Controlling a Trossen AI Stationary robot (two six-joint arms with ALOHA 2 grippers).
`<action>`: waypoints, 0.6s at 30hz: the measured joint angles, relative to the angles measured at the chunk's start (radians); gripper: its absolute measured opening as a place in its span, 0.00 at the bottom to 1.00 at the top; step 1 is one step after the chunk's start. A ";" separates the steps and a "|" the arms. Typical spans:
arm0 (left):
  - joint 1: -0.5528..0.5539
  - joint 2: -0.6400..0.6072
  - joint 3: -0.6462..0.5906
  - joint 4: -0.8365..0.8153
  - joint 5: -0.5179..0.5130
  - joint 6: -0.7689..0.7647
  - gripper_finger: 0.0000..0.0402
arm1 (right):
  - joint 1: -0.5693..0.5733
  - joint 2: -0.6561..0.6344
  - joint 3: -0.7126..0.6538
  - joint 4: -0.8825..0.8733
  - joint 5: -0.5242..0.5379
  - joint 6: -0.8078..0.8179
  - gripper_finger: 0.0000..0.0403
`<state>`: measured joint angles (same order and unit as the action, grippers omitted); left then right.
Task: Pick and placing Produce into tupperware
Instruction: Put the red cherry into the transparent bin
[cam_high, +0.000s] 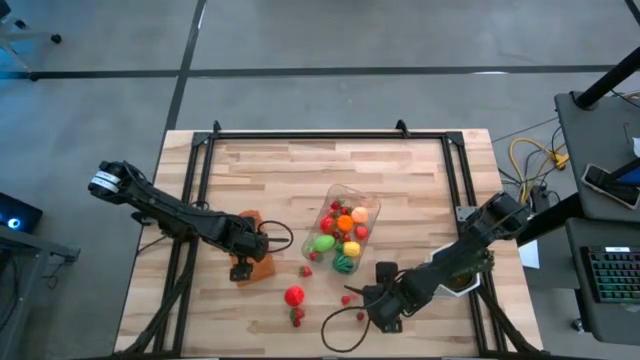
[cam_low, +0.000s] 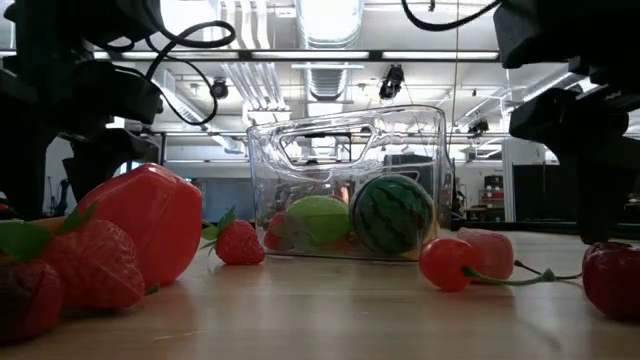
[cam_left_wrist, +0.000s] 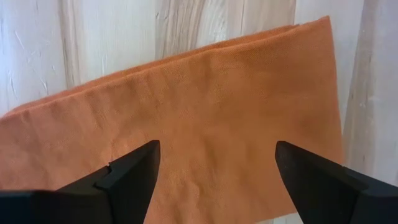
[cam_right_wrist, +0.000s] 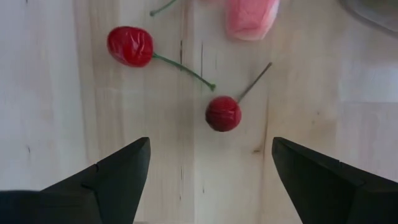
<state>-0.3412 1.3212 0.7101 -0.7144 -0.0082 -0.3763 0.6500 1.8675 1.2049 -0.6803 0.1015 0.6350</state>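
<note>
The tupperware (cam_high: 345, 228) is seen near the middle of the wooden desk (cam_high: 300, 170), lying at a slant in the high view, and it is already partly filled with produce: a green piece (cam_high: 323, 243), an orange one (cam_high: 345, 222), a yellow one (cam_high: 351, 249) and a striped dark-green ball (cam_low: 392, 214) can be made out through its clear wall. Loose produce is scattered on the desk on the near side of the container: a large red fruit (cam_high: 294, 295) with a strawberry (cam_high: 298, 316) just beside it, a small strawberry (cam_high: 307, 270) closer to the container, and two cherries with stems (cam_right_wrist: 222, 113) (cam_right_wrist: 130, 46) next to a pink piece (cam_right_wrist: 251, 17). The right gripper (cam_high: 383, 308) is held low over the desk near the front edge, its fingers spread wide apart and holding nothing, with one cherry lying just ahead between the finger lines. The left gripper (cam_high: 243, 262) is positioned over a flat brown-orange cloth (cam_left_wrist: 205, 124) on the left part of the desk, its fingers likewise spread wide and gripping nothing, the cloth lying directly beneath them.
</note>
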 joint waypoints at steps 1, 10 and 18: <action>0.000 0.000 0.000 0.000 0.000 0.000 0.76 | 0.000 0.003 0.000 0.003 0.000 0.000 0.82; 0.000 0.000 -0.002 0.000 -0.001 0.000 0.76 | -0.001 0.026 0.002 0.011 0.065 0.003 0.82; 0.001 0.000 -0.003 -0.001 -0.002 0.016 0.76 | -0.002 0.072 0.023 0.011 0.074 0.020 0.81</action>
<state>-0.3405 1.3212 0.7074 -0.7151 -0.0099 -0.3603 0.6476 1.9391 1.2281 -0.6689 0.1757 0.6550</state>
